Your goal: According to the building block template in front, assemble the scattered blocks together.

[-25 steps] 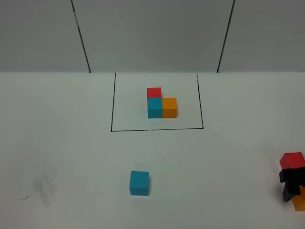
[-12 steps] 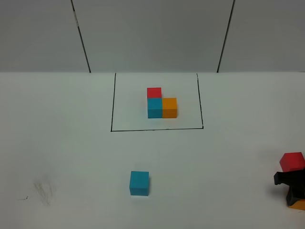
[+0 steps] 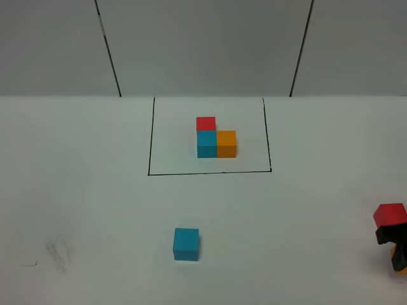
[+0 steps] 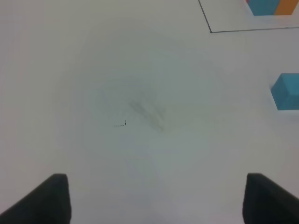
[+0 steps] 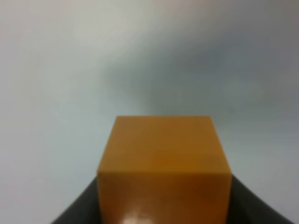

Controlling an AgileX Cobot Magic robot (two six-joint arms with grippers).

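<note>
The building block template (image 3: 216, 140) is an L of red, cyan-blue and orange cubes inside a black drawn rectangle (image 3: 210, 172) at the middle back. A loose cyan-blue block (image 3: 186, 244) lies in front of it and also shows in the left wrist view (image 4: 286, 91). A loose red block (image 3: 389, 215) sits at the far right edge. Just in front of it my right gripper (image 3: 395, 244) is shut on the orange block (image 5: 163, 158), which peeks out at the exterior view's edge (image 3: 402, 264). My left gripper (image 4: 159, 200) is open and empty over bare table.
The white table (image 3: 95, 210) has a faint grey smudge (image 3: 58, 253) at front left, also seen under the left gripper (image 4: 147, 109). A grey panelled wall (image 3: 203, 44) stands behind the table. The template's corner shows in the left wrist view (image 4: 271, 6).
My right gripper, with the orange block, dipped slightly left half a second ago and has now shifted back right and a little up. The red, cyan-blue and template cubes have not moved.
</note>
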